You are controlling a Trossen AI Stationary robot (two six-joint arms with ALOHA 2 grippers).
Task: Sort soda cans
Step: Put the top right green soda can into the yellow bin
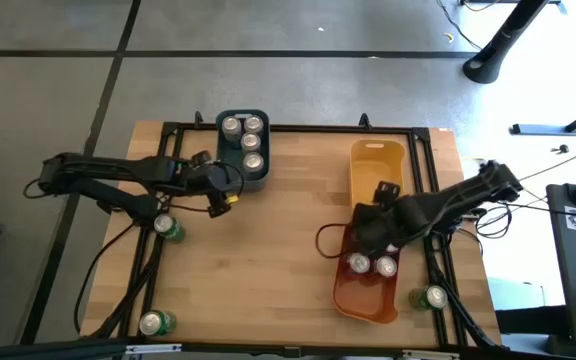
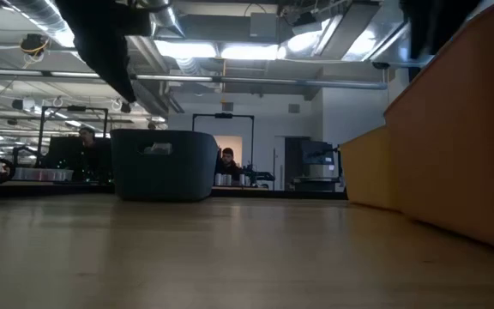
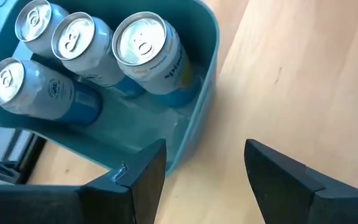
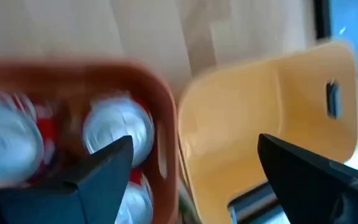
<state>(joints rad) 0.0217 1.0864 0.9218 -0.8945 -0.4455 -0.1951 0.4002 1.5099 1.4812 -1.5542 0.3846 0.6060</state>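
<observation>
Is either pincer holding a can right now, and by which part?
Neither. The left pincer stands open beside the blue bin; the right pincer is open over the orange bin.

You are looking at two dark, near-black arms built of slim tubular links with bulkier rounded joint housings. On the left arm (image 1: 108, 175), thin black cables loop along the links and trail off past the table edge, and a small yellow spot marks the wrist end near the left gripper (image 1: 230, 188). The right arm (image 1: 458, 198) is the same matte black, its thick wrist block leading to the right gripper (image 1: 371, 235), with a black cable curling out beside it. Up close, each gripper's fingers (image 3: 143, 177) are flat, dark, wedge-shaped plates with squared edges and a dull plastic sheen; the right ones (image 4: 107, 163) look alike.
</observation>
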